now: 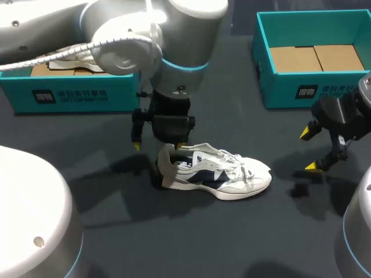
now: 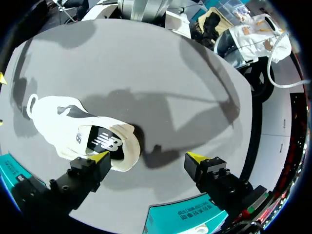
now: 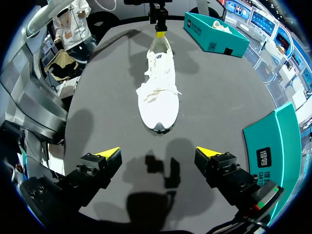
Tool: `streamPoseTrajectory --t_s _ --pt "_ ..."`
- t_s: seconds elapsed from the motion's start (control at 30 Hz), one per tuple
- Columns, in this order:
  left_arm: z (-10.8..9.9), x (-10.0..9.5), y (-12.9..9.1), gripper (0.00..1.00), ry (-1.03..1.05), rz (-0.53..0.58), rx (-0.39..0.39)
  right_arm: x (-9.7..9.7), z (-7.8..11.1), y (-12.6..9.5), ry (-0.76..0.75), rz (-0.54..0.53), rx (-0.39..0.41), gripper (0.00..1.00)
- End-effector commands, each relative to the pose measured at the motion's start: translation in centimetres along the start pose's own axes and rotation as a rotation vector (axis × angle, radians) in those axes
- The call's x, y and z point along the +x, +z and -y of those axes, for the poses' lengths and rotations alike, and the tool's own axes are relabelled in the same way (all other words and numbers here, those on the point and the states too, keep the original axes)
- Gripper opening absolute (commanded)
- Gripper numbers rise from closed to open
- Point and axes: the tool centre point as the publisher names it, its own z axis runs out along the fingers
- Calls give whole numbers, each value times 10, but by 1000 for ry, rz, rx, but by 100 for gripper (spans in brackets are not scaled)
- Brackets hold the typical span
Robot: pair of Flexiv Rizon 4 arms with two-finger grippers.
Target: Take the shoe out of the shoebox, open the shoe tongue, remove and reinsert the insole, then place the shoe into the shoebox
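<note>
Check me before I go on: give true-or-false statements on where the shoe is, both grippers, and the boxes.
1. The shoe lies on the table, outside both boxes. True.
2. The right gripper is shut on the toe. False: it is open, short of the toe, touching nothing.
3. The left gripper is open at the shoe's heel. True.
4. The right shoebox holds a shoe. False: only its cardboard floor shows; the left shoebox holds a second shoe.

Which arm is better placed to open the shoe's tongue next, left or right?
Probably left. The left gripper hangs open right over the shoe, one fingertip by its heel collar, so the opening is close. The right gripper, also open, stands apart beyond the toe.
</note>
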Motion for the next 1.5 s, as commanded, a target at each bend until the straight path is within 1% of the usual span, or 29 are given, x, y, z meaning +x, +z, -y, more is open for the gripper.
streamPoseTrajectory --t_s 0.03,0.43,0.53,0.6,0.63,0.7,0.77,0.8,0.83,1.17,1.2,1.23,1.43,1.5 --pt "-4 48 -12 100 -101 303 138 2 0 1 1 3 3 100" --pt "-4 48 -12 100 -101 303 138 2 0 1 1 3 3 100" --pt "-11 52 -4 100 -291 393 282 2 0 1 1 3 3 100" --pt "-14 58 0 100 -392 465 348 2 0 1 1 3 3 100" --pt "-16 60 1 100 -433 493 393 2 0 1 1 3 3 100" --pt "-18 66 3 100 -526 563 450 2 0 1 1 3 3 100" --pt "-23 73 7 100 -618 592 501 2 0 1 1 3 3 100" --pt "-26 75 8 100 -659 582 500 2 0 1 1 3 3 100" --pt "-28 78 9 100 -654 548 470 2 0 1 1 3 3 100" --pt "-28 78 9 100 -654 548 470 2 0 1 1 3 3 100" --pt "-26 79 11 100 -669 567 510 2 0 1 1 3 3 100" --pt "-25 81 16 100 -665 588 527 2 0 1 1 3 3 100" --pt "-22 92 54 100 -766 738 699 2 0 1 1 3 3 100" --pt "-20 97 63 100 -803 788 772 2 0 1 1 3 3 100"
